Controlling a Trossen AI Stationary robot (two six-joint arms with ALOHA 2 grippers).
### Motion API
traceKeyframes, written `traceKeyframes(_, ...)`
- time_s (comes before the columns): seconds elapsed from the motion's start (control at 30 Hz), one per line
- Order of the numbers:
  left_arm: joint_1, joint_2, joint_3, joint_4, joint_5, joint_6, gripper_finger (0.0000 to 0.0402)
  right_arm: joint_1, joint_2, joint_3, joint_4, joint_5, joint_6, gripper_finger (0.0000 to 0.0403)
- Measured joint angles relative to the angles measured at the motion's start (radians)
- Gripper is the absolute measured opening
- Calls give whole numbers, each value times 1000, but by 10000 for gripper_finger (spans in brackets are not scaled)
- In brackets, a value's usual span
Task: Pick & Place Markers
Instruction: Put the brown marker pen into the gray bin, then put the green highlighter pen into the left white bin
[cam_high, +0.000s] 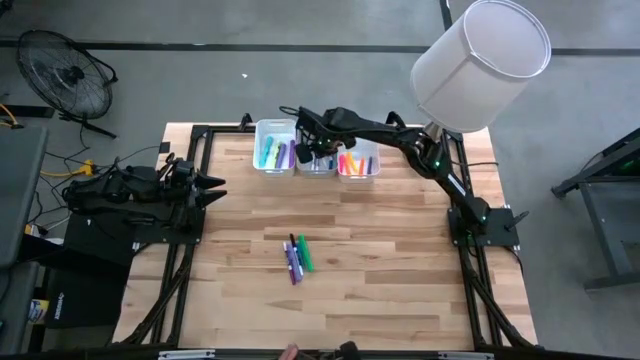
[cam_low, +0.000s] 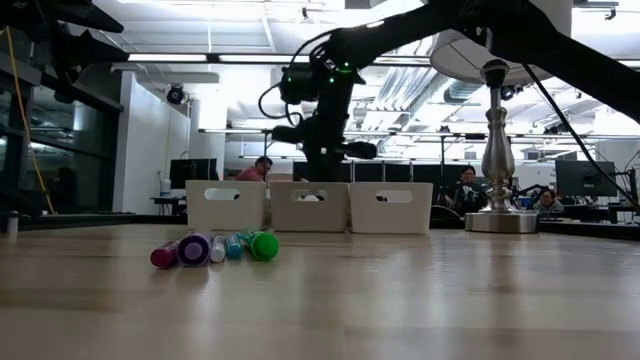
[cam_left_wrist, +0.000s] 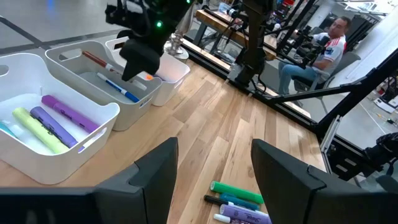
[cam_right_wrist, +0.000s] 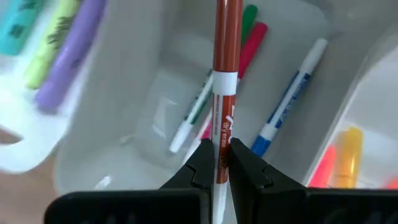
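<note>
Three white bins stand in a row at the table's far side: a left bin with teal, yellow and purple markers, a middle bin and a right bin with orange and pink ones. My right gripper hangs over the middle bin, shut on a red marker. Blue, green and red markers lie in that bin. Several loose markers lie side by side on the table's middle. My left gripper waits open at the table's left edge. My right gripper pinches the red marker's barrel between its two fingertips. The fingers come from above, slanting steeply down. The marker runs on past them with its red end leading, lifted clear above the middle bin's floor.
A lamp with a white shade stands on a metal base at the far right corner. A fan is on the floor beyond the left arm. People sit at desks behind the table. Bare wood lies around the loose markers.
</note>
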Motion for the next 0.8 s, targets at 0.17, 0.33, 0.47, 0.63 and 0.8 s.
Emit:
traceKeyframes(0.17,0,0,0,0,0,0,202,-5,0,-57,18,40,83,17)
traceKeyframes(0.33,0,0,0,0,0,0,202,-5,0,-98,67,43,148,17)
traceKeyframes(0.47,0,0,0,0,0,0,202,-5,0,-122,93,41,194,42)
traceKeyframes(0.63,0,0,0,0,0,0,202,-5,1,-142,93,40,195,65)
traceKeyframes(0.8,0,0,0,0,0,0,202,-4,1,-141,115,43,178,69)
